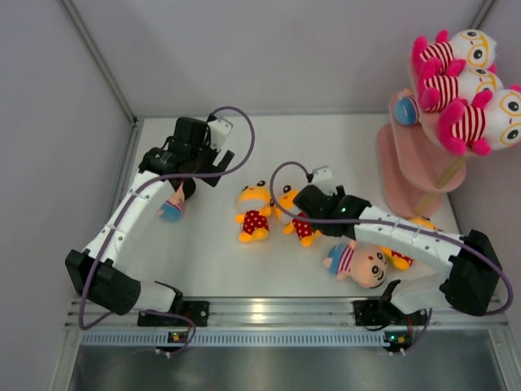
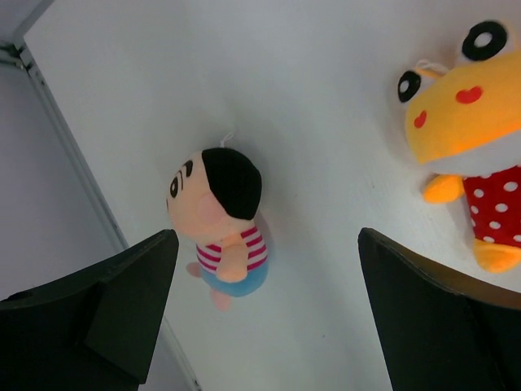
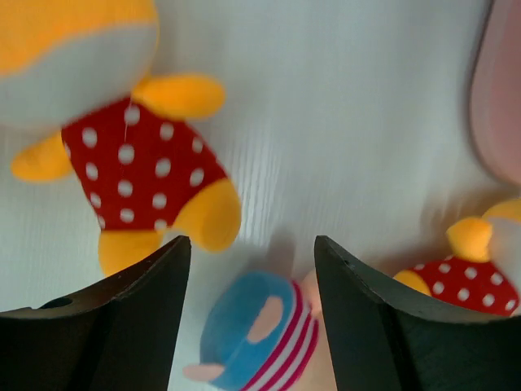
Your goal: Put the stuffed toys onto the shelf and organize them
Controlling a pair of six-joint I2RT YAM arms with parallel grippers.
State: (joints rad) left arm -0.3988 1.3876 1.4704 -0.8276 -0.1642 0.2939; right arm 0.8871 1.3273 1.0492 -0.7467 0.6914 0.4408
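Observation:
The pink shelf (image 1: 411, 167) stands at the far right. Three white-pink striped toys (image 1: 460, 85) lie on its top tier, and a boy toy in blue (image 1: 404, 112) lies on a lower tier. My left gripper (image 1: 202, 165) is open above a boy toy (image 1: 172, 208) on the table; that toy (image 2: 224, 220) lies beyond the fingers of the gripper (image 2: 269, 314). My right gripper (image 1: 321, 213) is partly closed and empty over two orange polka-dot toys (image 1: 254, 213) and a boy toy (image 1: 362, 262). The right wrist view shows that boy's blue bottom (image 3: 248, 334) between the gripper's (image 3: 252, 285) fingers.
A third orange polka-dot toy (image 1: 403, 257) lies partly under my right arm and also shows in the right wrist view (image 3: 476, 273). The shelf's pink base (image 3: 501, 90) is close on the right. A grey wall and metal frame (image 2: 57, 138) border the table's left side.

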